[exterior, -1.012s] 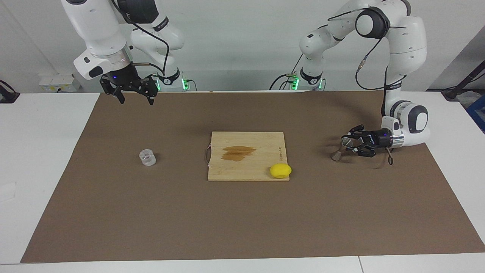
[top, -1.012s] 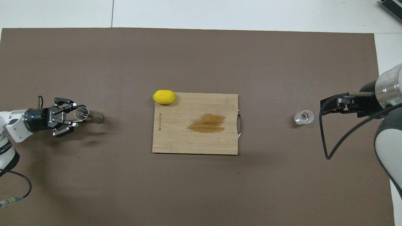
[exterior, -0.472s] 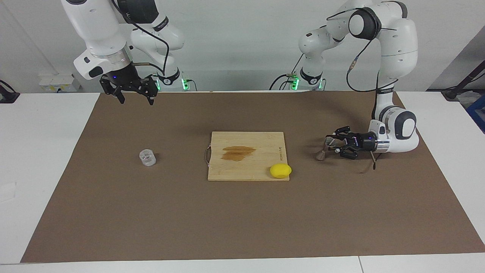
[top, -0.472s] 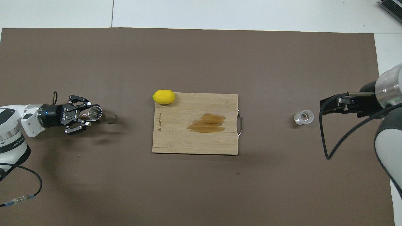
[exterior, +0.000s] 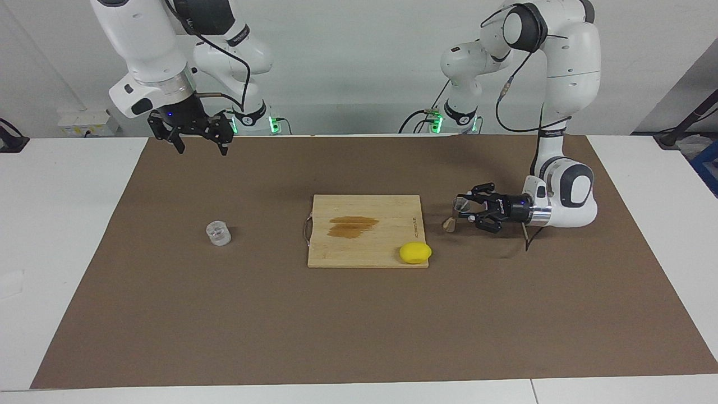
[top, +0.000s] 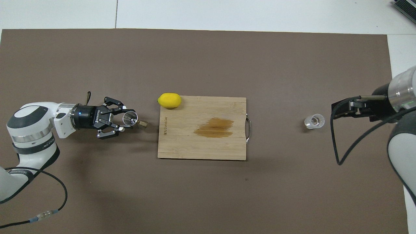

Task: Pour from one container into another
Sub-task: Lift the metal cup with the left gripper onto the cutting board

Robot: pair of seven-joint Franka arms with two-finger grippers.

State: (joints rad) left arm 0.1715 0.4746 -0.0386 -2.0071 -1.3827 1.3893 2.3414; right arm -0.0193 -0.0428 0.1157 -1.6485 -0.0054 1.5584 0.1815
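Left fingers clamped on the jigger, which I hold up over the brown mat just beside the board, at the left arm's end. The jigger hangs about upright, its wide mouth facing up and its lower end toward the board in the overhead view.

Right fingers apart, holding nothing, up over the mat's edge nearest the robots. That arm waits.

The cup stands upright on the mat toward the right arm's end, well apart from the board and from the jigger. I cannot tell whether anything is in it.

A lemon lies at the board's corner, near the jigger; a brown stain marks the board's middle.

Step in hand, as I judge it: carrying the jigger inward so the two vessels can meet. No pour has begun; the cup is untouched.

Next move calls for:
- setting the jigger upright somewhere the right arm can reach, clear of the lemon;
- right fingers down around the cup's wall, then a lift;
- cup's lip brought over the jigger's mouth before tipping.

Risk I see: the jigger's mouth is narrow, so aim matters.
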